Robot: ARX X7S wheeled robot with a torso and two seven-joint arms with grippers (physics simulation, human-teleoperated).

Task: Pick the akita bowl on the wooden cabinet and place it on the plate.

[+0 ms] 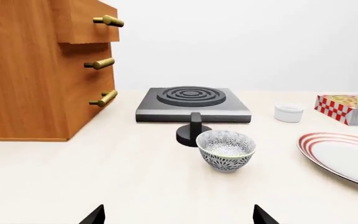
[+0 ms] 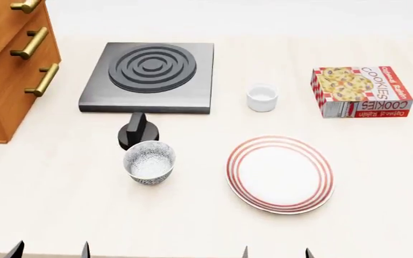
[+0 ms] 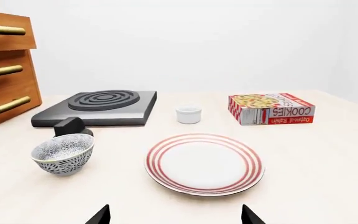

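Observation:
The wooden cabinet (image 2: pixel 6 80) stands at the far left, with brass handles on its drawer fronts. Its top is out of view in every view, so the akita bowl on it is hidden. A white bowl with grey-black speckle (image 2: pixel 149 162) stands on the table, just in front of a black knob. The red-ringed plate (image 2: pixel 280 173) lies to that bowl's right with nothing on it. My left gripper (image 2: pixel 50 251) and right gripper (image 2: pixel 276 252) hang at the table's near edge. In the wrist views the left gripper (image 1: pixel 179 217) and right gripper (image 3: pixel 175 217) are open and hold nothing.
A dark stove plate (image 2: pixel 149 75) with concentric rings lies behind the black knob (image 2: pixel 137 129). A small plain white cup (image 2: pixel 262 98) sits right of the stove. A cookies box (image 2: pixel 361 91) lies at the far right.

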